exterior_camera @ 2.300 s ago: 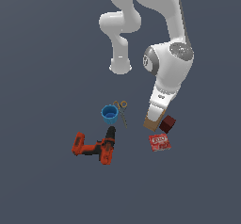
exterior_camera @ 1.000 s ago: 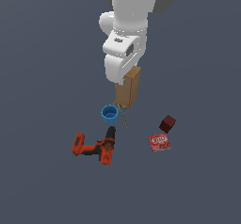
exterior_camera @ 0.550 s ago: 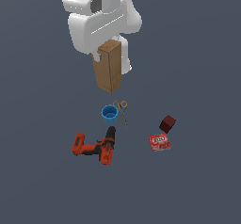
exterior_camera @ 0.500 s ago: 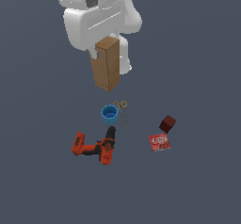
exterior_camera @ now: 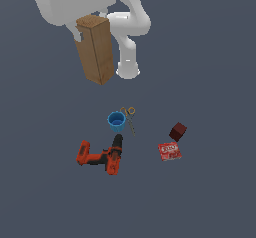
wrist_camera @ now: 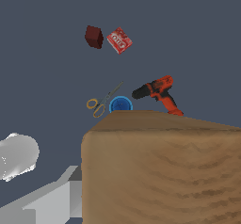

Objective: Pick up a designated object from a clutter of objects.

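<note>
The tall tan-brown box [exterior_camera: 95, 49] hangs high in the air, tilted a little, with nothing under it. My gripper [exterior_camera: 86, 26] is shut on its upper end; the white hand hides most of the fingers. In the wrist view the box [wrist_camera: 160, 171] fills the near field, with one grey finger [wrist_camera: 52, 197] pressed to its side. Far below the box lies the clutter: the blue cup [exterior_camera: 116, 122], the scissors [exterior_camera: 129, 117] and the orange-and-black drill [exterior_camera: 102, 158].
A dark red cube [exterior_camera: 177, 131] and a flat red packet [exterior_camera: 169, 151] lie on the exterior view's right of the drill. The arm's white base [exterior_camera: 128, 67] stands behind the cup. In the wrist view the cube [wrist_camera: 93, 36] and the packet [wrist_camera: 119, 40] lie beyond the drill [wrist_camera: 157, 92].
The box was taken from the floor beside the dark red cube, lifted, and carried up and toward the exterior view's left. The clutter on the floor has not moved.
</note>
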Robot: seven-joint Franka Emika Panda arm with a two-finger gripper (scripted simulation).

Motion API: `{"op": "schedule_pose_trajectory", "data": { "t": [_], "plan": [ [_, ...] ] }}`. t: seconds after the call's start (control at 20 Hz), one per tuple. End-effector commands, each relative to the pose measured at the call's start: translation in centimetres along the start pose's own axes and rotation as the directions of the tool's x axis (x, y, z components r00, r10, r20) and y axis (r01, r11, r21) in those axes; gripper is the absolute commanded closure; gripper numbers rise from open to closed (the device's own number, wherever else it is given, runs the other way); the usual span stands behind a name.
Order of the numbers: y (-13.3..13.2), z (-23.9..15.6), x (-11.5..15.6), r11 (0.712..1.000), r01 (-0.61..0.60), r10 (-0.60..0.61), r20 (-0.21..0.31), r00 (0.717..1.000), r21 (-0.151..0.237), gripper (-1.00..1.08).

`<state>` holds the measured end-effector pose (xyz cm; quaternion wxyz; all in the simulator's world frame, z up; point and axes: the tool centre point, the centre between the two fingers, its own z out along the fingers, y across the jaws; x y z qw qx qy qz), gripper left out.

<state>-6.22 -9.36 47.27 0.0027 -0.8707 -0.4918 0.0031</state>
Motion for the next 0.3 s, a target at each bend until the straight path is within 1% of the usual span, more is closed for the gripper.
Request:
{"op": "schedule_pose_trajectory", "data": {
  "t": [0.0, 0.25],
  "plan": [
    [0.31, -1.05, -0.43, 1.0, 0.001, -0.001, -0.003, 1.0, -0.008, 1.08],
    [0.53, -1.47, -0.7, 1.0, 0.001, -0.001, -0.003, 1.0, -0.008, 1.08]
  ]
}}
